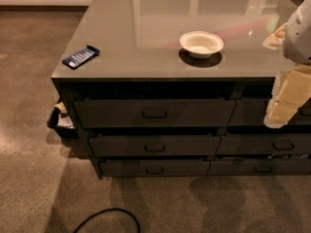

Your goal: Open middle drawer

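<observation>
Jaws at the tip of the robot's gripper (277, 114) hang at the far right of the scene, and from where I stand I cannot tell whether they are spread or closed. The gripper is a cream-coloured block pointing down and to the left from a white arm (300, 30), and it sits in front of the right-hand column of dark drawers, at the height of the upper row. The middle drawer (121, 145) is in the left-hand column, well apart from the gripper, down and to its left. It is a wide dark grey front that looks closed, with a small dark loop handle (154, 148) at its centre. A taller top drawer (112, 113) lies directly above it and a slimmer bottom drawer (126, 168) directly below. Above the drawers, the glossy grey tabletop (136, 28) carries a white bowl (201, 43) right of centre and a blue packet (81, 56) near the front left corner. A dark bin (59, 119) holding crumpled paper stands against the cabinet's left side. The floor is brown concrete, and a black cable (114, 213) loops across it near the bottom edge.
</observation>
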`<control>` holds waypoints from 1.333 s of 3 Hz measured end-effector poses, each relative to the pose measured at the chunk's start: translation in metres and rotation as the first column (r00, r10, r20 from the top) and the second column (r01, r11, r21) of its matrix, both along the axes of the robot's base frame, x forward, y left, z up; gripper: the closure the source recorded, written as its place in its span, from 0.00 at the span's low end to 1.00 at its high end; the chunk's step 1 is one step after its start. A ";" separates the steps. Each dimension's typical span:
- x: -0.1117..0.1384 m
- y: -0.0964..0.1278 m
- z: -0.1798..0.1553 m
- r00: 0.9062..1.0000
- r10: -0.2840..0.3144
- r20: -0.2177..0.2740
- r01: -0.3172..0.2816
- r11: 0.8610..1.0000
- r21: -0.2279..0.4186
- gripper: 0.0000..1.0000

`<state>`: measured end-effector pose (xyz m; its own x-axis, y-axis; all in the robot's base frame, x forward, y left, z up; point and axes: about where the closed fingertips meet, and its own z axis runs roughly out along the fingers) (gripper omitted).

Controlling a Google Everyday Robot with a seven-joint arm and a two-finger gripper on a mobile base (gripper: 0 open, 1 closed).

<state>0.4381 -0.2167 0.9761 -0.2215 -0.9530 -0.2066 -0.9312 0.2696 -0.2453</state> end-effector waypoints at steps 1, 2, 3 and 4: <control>0.000 0.003 -0.004 1.000 0.009 0.001 -0.009 1.000 -0.003 0.00; -0.004 0.007 -0.027 0.999 0.032 0.018 -0.032 0.999 -0.029 0.00; -0.006 -0.002 -0.093 1.000 0.026 0.006 -0.025 0.999 -0.023 0.00; -0.010 -0.013 -0.174 1.000 0.006 -0.022 -0.006 1.000 -0.013 0.00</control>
<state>0.4283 -0.2295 0.8020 -0.2199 -0.9570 -0.1894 -0.9381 0.2607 -0.2280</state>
